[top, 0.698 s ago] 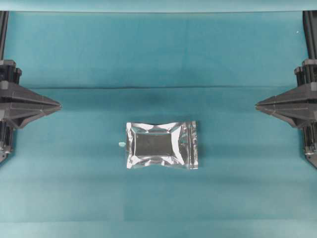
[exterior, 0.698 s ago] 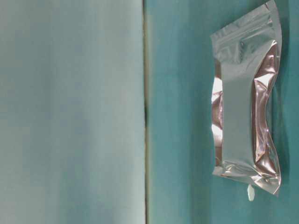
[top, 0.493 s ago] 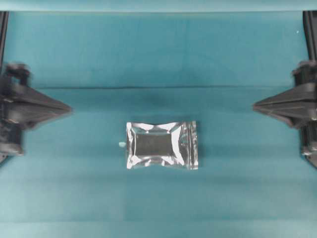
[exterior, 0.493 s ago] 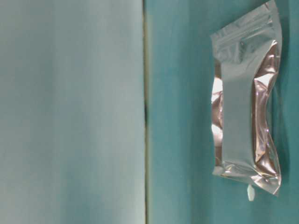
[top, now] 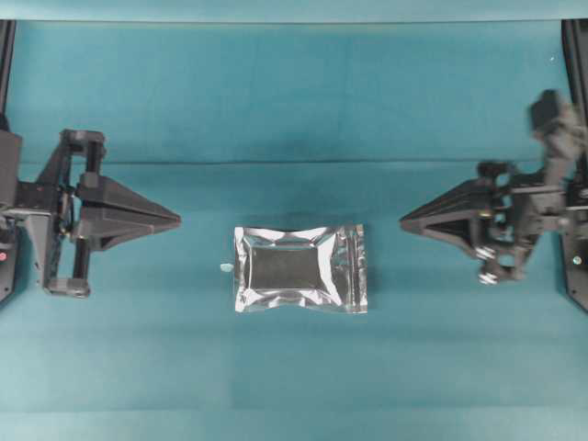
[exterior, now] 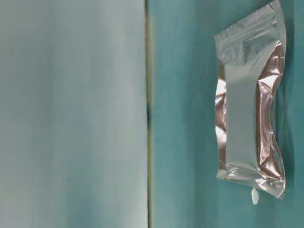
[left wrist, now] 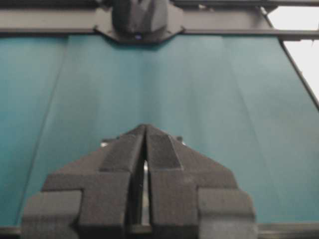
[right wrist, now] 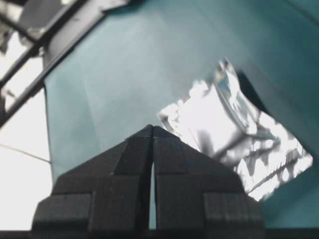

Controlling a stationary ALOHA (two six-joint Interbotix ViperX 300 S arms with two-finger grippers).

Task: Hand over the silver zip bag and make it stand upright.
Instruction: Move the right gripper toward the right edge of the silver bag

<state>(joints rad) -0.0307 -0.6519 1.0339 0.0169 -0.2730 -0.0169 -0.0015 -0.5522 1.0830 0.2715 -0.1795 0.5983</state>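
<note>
The silver zip bag (top: 300, 268) lies flat on the teal cloth near the middle of the overhead view, its zip strip along the right short edge. It also shows in the table-level view (exterior: 249, 102) and, bright and crinkled, in the right wrist view (right wrist: 234, 134). My left gripper (top: 176, 220) is shut, empty, pointing right, a short way left of the bag. In its own view the left gripper (left wrist: 145, 127) hides all but slivers of the bag. My right gripper (top: 402, 221) is shut, empty, pointing left just beyond the bag's right edge, its tip (right wrist: 152, 127) near the bag's corner.
A tiny pale scrap (top: 224, 266) lies by the bag's left edge, also seen in the table-level view (exterior: 254, 195). A fold line (top: 294, 163) crosses the cloth behind the bag. Black frame rails (top: 575, 55) stand at the far corners.
Both arms have swung inward from the table's sides toward the bag, jaws still shut. The bag has not moved.
</note>
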